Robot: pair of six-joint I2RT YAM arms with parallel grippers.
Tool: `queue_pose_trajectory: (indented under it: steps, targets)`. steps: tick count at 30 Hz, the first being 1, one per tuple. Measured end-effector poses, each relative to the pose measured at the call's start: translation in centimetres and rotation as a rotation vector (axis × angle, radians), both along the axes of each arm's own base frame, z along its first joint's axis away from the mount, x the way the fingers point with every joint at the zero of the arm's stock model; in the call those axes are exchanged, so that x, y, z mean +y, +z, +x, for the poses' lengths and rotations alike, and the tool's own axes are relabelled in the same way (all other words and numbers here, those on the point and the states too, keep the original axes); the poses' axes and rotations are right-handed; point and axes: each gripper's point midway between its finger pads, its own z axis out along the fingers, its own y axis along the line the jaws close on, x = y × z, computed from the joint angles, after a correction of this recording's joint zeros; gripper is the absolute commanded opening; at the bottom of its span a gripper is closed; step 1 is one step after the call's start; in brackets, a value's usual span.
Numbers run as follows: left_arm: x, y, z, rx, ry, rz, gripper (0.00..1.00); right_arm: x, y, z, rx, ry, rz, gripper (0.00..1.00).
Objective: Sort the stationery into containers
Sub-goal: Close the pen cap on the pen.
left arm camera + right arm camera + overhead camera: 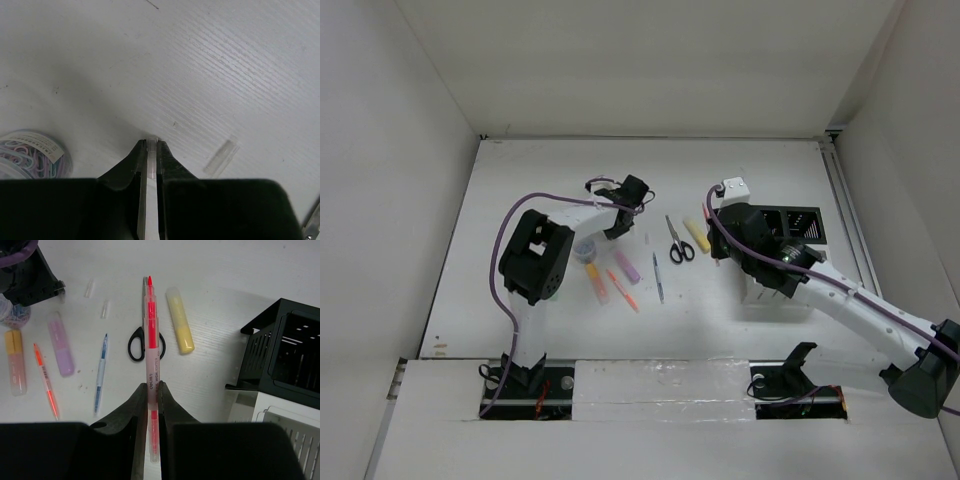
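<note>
My right gripper [152,387] is shut on a red highlighter pen [150,335], held above the table with its tip pointing away from me; from above the gripper [712,222] hangs left of the containers [790,230]. My left gripper [151,144] is shut on a small clear cap [151,148], low over the table beside the round clear tub [30,155]. On the table lie black-handled scissors [135,346], a yellow marker [180,320], a blue pen [101,375], a purple marker [61,342], an orange marker [15,360] and a thin red pen [45,382].
The organizer's black compartments [285,355] and its white slatted part [280,425] stand at my right. Another clear cap [221,158] lies to the right of the left gripper. Two loose clear caps [105,309] show in the right wrist view. White walls enclose the table [550,170].
</note>
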Motion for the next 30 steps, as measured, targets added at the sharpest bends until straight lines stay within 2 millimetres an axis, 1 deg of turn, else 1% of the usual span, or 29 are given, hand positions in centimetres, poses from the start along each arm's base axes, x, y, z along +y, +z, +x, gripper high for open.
queue_pose_trajectory:
  steps: [5, 9, 11, 13, 15, 16, 18, 20, 21, 22, 24, 26, 28, 30]
  targets:
    - [-0.4, 0.2, 0.0, -0.021, -0.016, -0.026, 0.00, 0.2, -0.2, -0.1, 0.004, 0.008, 0.004, 0.00]
    - [-1.4, 0.6, -0.2, -0.034, -0.059, -0.084, 0.00, 0.5, -1.2, -0.4, 0.024, 0.039, 0.023, 0.00]
    - [-1.6, 0.9, -0.9, -0.030, -0.081, -0.103, 0.00, 0.6, -1.5, -0.5, 0.032, 0.053, 0.044, 0.00]
    - [-1.4, 1.2, -2.1, -0.018, -0.107, -0.103, 0.00, 0.5, -1.5, -0.5, 0.033, 0.062, 0.068, 0.00]
    - [-1.2, 2.6, -2.8, -0.037, -0.134, -0.112, 0.00, 0.6, -1.0, -0.3, 0.020, 0.071, 0.099, 0.00]
    - [-1.2, 3.9, -3.0, -0.060, -0.148, -0.123, 0.00, 0.9, -0.8, -0.3, 0.014, 0.084, 0.120, 0.00]
    - [-1.4, 7.8, -2.8, -0.149, -0.181, -0.163, 0.00, 1.9, -0.4, -0.6, -0.003, 0.129, 0.177, 0.00]
    - [-1.8, 13.0, -2.4, -0.284, -0.217, -0.226, 0.00, 3.0, -0.2, -1.3, -0.007, 0.185, 0.241, 0.00]
    - [-1.8, 15.9, -2.4, -0.364, -0.235, -0.263, 0.00, 3.7, -0.1, -1.7, -0.009, 0.217, 0.276, 0.00]
    - [-1.7, 18.4, -2.7, -0.434, -0.249, -0.296, 0.00, 4.3, 0.0, -2.1, -0.009, 0.245, 0.311, 0.00]
    - [-1.2, 23.6, -3.7, -0.578, -0.272, -0.361, 0.00, 5.5, 0.2, -2.8, -0.006, 0.295, 0.367, 0.00]
    - [-0.5, 27.8, -5.0, -0.703, -0.291, -0.417, 0.00, 7.0, 0.7, -3.6, -0.011, 0.346, 0.424, 0.00]
    - [0.1, 30.8, -6.2, -0.806, -0.310, -0.464, 0.00, 8.4, 1.5, -4.4, -0.019, 0.399, 0.485, 0.00]
    - [0.5, 31.7, -7.3, -0.866, -0.331, -0.492, 0.00, 9.7, 2.6, -5.2, -0.028, 0.451, 0.552, 0.00]
